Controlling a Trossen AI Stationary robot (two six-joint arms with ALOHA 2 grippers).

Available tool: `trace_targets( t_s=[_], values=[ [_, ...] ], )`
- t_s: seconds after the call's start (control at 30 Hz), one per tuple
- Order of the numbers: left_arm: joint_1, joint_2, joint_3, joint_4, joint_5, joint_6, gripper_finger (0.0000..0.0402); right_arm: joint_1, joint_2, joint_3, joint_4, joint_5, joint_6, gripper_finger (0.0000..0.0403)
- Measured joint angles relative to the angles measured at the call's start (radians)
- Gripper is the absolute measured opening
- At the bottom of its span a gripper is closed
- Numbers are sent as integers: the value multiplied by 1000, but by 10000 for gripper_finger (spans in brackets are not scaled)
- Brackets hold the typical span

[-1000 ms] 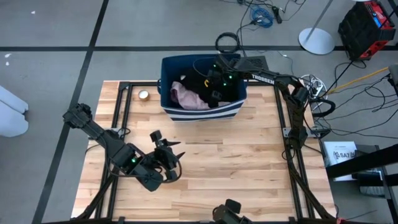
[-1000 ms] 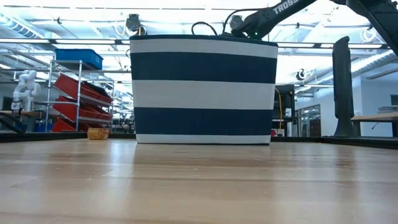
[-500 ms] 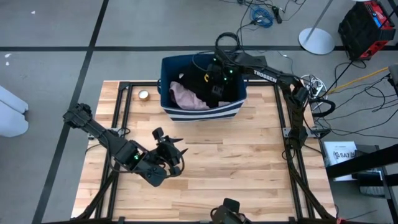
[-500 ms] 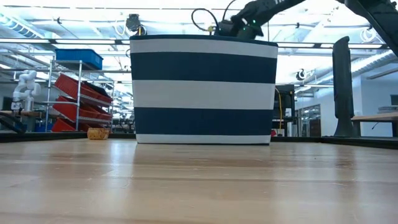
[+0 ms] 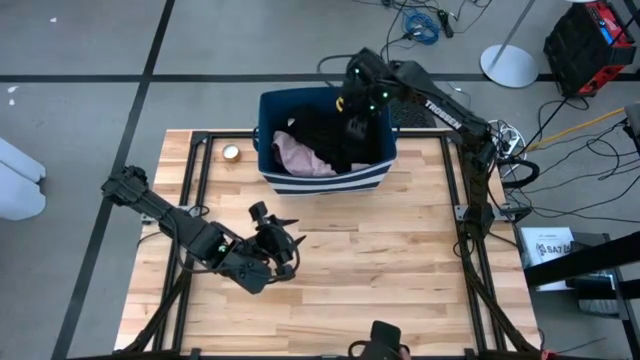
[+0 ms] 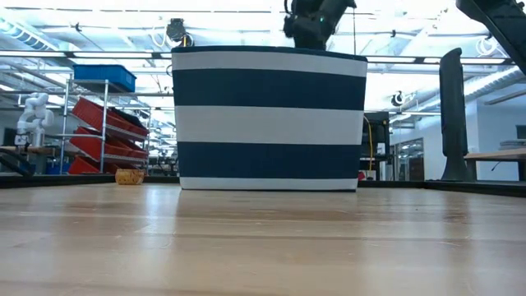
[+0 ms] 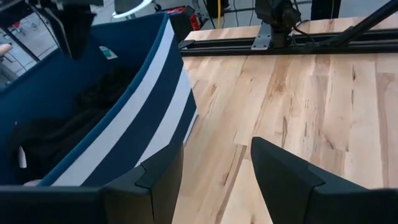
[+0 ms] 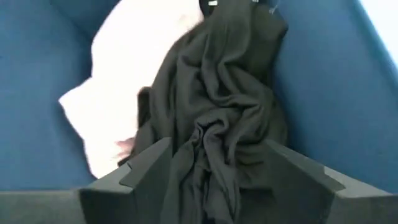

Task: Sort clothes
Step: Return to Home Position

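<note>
Clothes [image 5: 318, 150] first: the right tool [image 8: 216, 149] hangs just above the blue bin [image 5: 325, 183], spread wide with nothing in it, and the black sweatshirt [image 8: 217, 93] is heaped right under it beside the pale pink piece [image 8: 124, 93]. Soft, light, floppy stuff I'd guess, so pinch a thick bunched fold on top if it needs moving. Left tool [image 7: 216, 149] is open and empty too, high over the desk [image 7: 311, 93] near the bin's striped side
</note>
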Motion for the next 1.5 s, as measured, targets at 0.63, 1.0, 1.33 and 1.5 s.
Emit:
trace_targets(
  t_s=[0.63,1.0,1.33,1.5],
  values=[
    [29,-160,0,147,83,294,199,0,-235,95,-180,-188,8,240],
    [24,-343,0,-26,116,275,199,1,-539,83,-213,-235,82,240],
    [23,-536,0,-127,116,234,199,1,-906,-226,-78,-233,180,240],
    [23,-610,0,-160,116,226,199,1,-1125,-538,97,-233,237,240]
  ],
)
